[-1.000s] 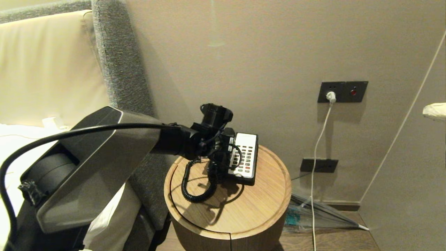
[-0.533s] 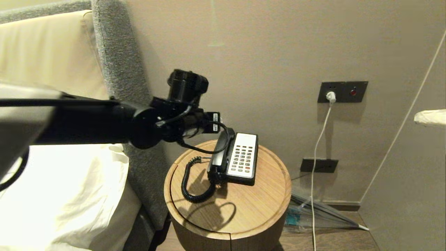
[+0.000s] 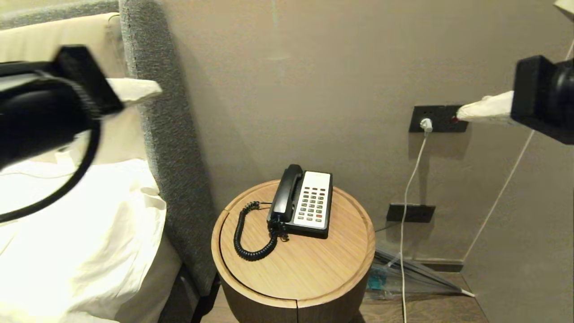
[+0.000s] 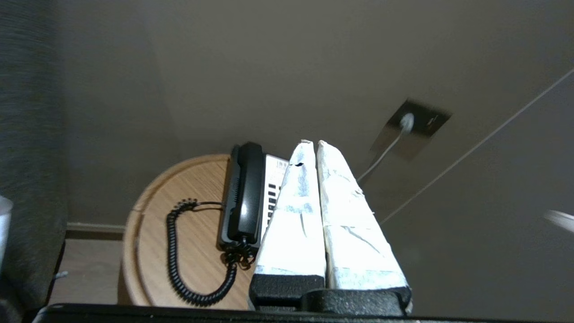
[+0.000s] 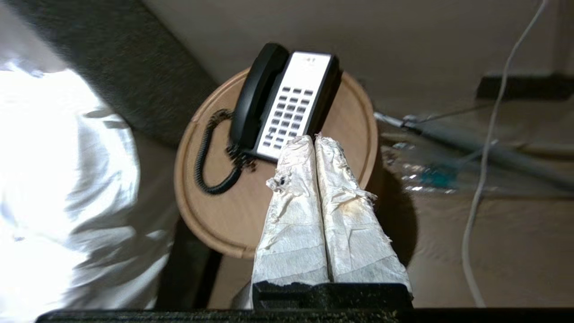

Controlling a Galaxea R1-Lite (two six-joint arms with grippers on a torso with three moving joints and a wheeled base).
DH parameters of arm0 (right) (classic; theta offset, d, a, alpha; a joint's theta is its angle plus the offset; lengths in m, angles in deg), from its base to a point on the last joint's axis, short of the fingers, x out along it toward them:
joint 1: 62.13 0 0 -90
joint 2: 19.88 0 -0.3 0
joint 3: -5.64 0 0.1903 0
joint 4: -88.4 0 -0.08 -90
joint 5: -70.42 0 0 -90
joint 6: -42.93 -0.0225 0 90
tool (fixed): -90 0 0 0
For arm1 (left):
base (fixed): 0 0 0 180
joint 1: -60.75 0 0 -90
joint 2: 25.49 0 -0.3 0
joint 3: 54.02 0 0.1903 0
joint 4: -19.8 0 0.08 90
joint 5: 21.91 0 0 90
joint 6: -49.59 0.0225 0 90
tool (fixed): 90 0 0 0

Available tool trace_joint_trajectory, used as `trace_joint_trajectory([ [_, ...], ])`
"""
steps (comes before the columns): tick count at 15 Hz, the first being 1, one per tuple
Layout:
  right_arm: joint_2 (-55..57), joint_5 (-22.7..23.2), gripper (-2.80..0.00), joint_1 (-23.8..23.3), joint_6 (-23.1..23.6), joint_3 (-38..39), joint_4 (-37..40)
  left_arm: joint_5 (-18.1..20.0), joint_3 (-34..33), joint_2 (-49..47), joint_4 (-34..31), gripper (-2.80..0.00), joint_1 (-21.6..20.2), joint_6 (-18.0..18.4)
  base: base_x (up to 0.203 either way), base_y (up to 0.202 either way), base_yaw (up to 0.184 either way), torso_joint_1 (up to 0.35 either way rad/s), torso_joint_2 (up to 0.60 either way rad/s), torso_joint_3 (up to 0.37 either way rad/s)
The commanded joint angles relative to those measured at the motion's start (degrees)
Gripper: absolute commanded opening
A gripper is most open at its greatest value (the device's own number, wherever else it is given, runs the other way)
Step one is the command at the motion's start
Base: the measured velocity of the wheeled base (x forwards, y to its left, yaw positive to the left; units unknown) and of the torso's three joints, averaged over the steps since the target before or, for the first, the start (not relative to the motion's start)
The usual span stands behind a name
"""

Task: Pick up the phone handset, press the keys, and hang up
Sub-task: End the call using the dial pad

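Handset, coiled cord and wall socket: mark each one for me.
handset (image 3: 285,192), head view, middle of the grip
coiled cord (image 3: 251,253), head view, bottom of the loop
wall socket (image 3: 440,118), head view, dark plate

Hotel-style bedroom, padded headboard (image 3: 152,134), white bedding (image 3: 80,233), round wooden bedside table (image 3: 314,269), desk phone (image 3: 311,204), wall sockets (image 3: 439,118)

Left gripper (image 3: 154,86) is up and away from the phone now, pulled back high by the headboard (image 3: 157,112), fingers pinched together with nothing between them. Handset (image 3: 283,194) sits alone in its cradle. Right gripper (image 3: 459,114) pokes in further, up near the wall socket (image 3: 439,118).
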Motion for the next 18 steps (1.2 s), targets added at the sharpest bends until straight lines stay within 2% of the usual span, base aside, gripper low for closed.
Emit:
trace_joint_trajectory([
  [1,9.4,-0.7,-2.8,0.5,1.6,-3.7,0.1,0.5,-7.1,15.0,0.2,-2.8,-5.3,-1.5,0.0,0.0,0.0,0.0,0.0,0.0],
  [2,12.2,-1.1,-2.8,1.1,2.4,-4.8,0.1,1.4,-10.0,18.6,0.3,-2.8,-9.6,-3.2,0.0,0.0,0.0,0.0,0.0,0.0],
  [3,15.6,-1.4,-2.8,2.1,3.2,-6.0,0.1,3.2,-12.8,22.9,0.3,-2.8,-12.2,-4.9,0.0,0.0,0.0,0.0,0.0,0.0],
  [5,22.2,-2.5,-2.8,3.6,4.0,-7.8,0.0,10.6,-17.4,28.3,0.4,-2.8,-13.4,-6.1,0.0,0.0,0.0,0.0,0.0,0.0],
  [6,25.6,-3.6,-2.8,4.1,4.2,-8.6,0.0,12.1,-18.5,29.5,0.4,-2.8,-13.9,-6.6,0.0,0.0,0.0,0.0,0.0,0.0],
  [11,37.5,-6.4,-2.8,4.9,4.2,-17.7,-0.1,12.3,-22.2,30.4,0.6,-2.8,-14.1,-7.0,0.0,0.0,0.0,0.0,0.0,0.0],
  [15,42.2,-9.5,-2.8,3.0,4.0,-18.7,0.0,12.6,-23.7,30.5,1.3,-2.8,-14.0,-6.9,0.0,0.0,0.0,0.0,0.0,0.0],
  [18,45.0,-9.8,-2.8,3.1,3.9,-17.2,-0.2,12.9,-24.3,31.2,1.3,-2.8,-14.0,-6.9,0.0,0.0,0.0,0.0,0.0,0.0],
])
